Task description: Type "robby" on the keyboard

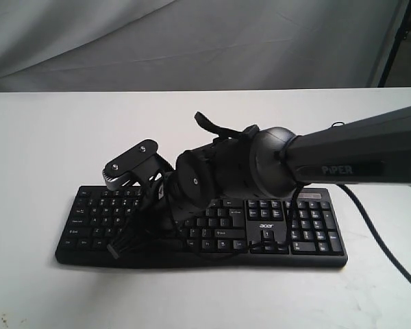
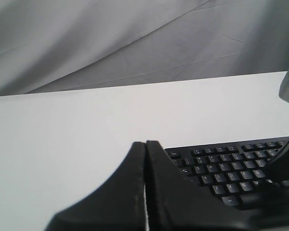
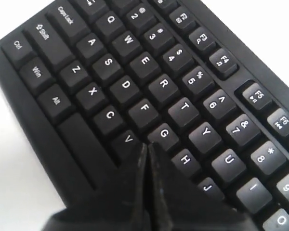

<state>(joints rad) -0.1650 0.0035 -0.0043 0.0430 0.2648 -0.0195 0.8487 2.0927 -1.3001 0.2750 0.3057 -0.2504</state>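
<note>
The black keyboard [image 1: 288, 229] lies across the white table, "acer" logo facing the front. My right arm reaches in from the right over its middle, and my right gripper [image 1: 159, 218] points down at the left-hand letter keys. In the right wrist view the right gripper [image 3: 145, 144] is shut, its tips pressed together between the V key [image 3: 129, 139] and the G key [image 3: 164, 134]; the B key is hidden beneath them. Whether the tips touch a key I cannot tell. My left gripper [image 2: 145, 143] is shut on nothing, off the keyboard's [image 2: 221, 166] left end.
My right gripper's black fingers are over the keyboard's front left part. A black cable [image 1: 380, 236] runs over the table [image 1: 41, 151] at the right. A grey cloth backdrop [image 1: 192, 41] hangs behind.
</note>
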